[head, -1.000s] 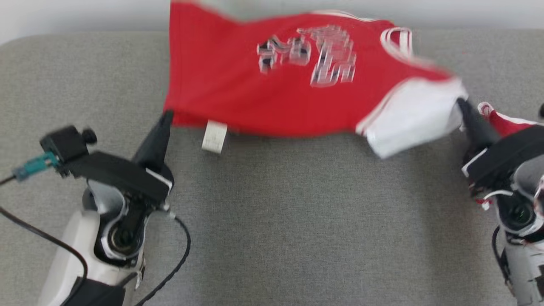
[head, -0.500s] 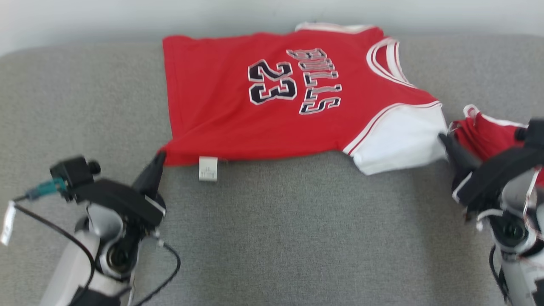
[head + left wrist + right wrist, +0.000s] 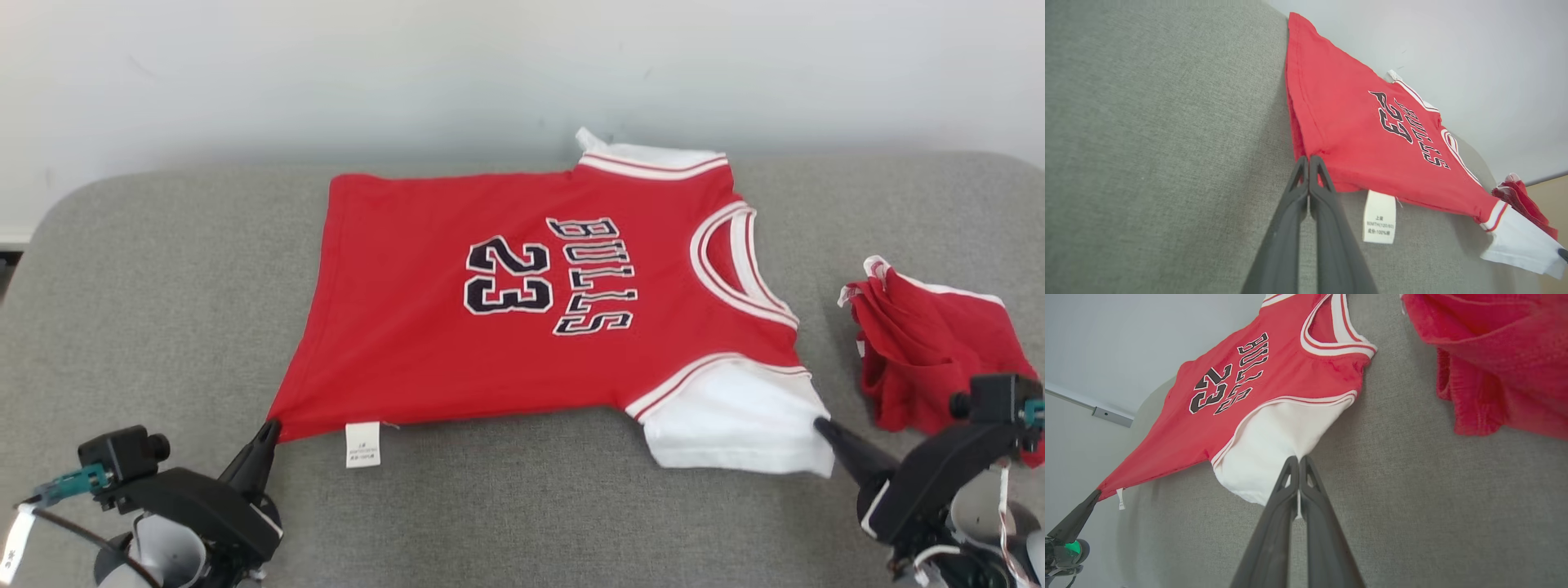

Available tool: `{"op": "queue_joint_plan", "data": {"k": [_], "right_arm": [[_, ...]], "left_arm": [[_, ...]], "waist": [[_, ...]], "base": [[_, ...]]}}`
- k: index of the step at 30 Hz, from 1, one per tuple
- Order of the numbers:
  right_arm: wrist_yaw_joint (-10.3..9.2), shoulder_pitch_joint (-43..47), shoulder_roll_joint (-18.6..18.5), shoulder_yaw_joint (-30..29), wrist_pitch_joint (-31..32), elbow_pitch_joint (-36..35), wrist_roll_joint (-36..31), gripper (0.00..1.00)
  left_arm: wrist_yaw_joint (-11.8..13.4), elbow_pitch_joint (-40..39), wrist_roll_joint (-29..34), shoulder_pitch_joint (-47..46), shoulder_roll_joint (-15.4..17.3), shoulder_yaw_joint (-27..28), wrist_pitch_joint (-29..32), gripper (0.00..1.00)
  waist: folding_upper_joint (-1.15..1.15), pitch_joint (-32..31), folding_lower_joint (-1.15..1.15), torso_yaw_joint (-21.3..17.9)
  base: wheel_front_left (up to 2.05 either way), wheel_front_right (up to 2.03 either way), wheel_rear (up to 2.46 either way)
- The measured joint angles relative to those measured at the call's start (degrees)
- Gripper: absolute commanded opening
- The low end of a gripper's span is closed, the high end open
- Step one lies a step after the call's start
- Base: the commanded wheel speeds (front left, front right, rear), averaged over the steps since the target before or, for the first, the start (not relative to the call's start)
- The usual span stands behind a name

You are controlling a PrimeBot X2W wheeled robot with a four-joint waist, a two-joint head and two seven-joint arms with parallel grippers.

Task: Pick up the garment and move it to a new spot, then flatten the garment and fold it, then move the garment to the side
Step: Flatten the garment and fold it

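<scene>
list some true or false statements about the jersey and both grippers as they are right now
1. The left gripper is shut on a bottom hem corner of the jersey. True.
2. The right gripper is open and clear of the jersey. False: it is shut on the edge of the white sleeve.
3. The jersey lies with the number 23 facing up. True.
4. The care label sits at the neckline. False: it hangs from the hem, near the left gripper.
5. The second red garment lies on top of the jersey. False: it lies bunched and apart from it, on the grey cushion, at the robot's right.
</scene>
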Motion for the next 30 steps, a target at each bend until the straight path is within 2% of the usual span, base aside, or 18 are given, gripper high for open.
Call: {"op": "queue_joint_plan", "data": {"k": [3,8,14,28,29,30], "right_arm": [[0.00,3.0,-0.3,0.3,1.9,-2.3,0.6,0.00],[-0.13,8.4,-1.6,1.0,5.1,-5.7,1.1,0.00],[-1.09,12.8,-2.1,1.6,8.0,-9.8,2.1,0.00],[-3.03,21.6,-2.1,1.1,12.0,-16.0,4.5,0.00],[-3.20,21.9,-2.0,1.1,12.2,-16.0,4.5,0.00],[-3.47,21.9,-1.9,1.1,12.3,-16.0,4.5,0.00]], "left_arm": [[0.0,-0.9,0.6,1.4,1.1,-0.1,-0.1,0.00],[0.0,-1.7,0.8,4.9,1.0,-1.3,-0.5,0.00],[0.6,-3.2,2.8,9.1,1.8,-2.1,-0.5,0.00],[4.5,-9.3,4.1,16.3,4.6,-2.1,-0.4,0.00],[4.6,-9.6,4.3,16.4,4.6,-2.2,-0.4,0.07],[4.9,-10.1,4.3,16.5,4.6,-2.3,-0.4,0.36]], "waist": [[0.00,-1.3,0.00,0.2],[0.00,-2.9,0.00,0.4],[0.00,-4.4,0.01,0.1],[0.00,-6.3,0.01,0.1],[0.00,-6.3,0.01,0.2],[0.00,-6.2,0.01,0.3]], "base": [[0.00,0.00,0.00],[0.00,0.00,0.00],[0.00,0.00,0.00],[0.00,0.00,0.00],[0.00,0.00,0.00],[0.00,0.00,0.00]]}}
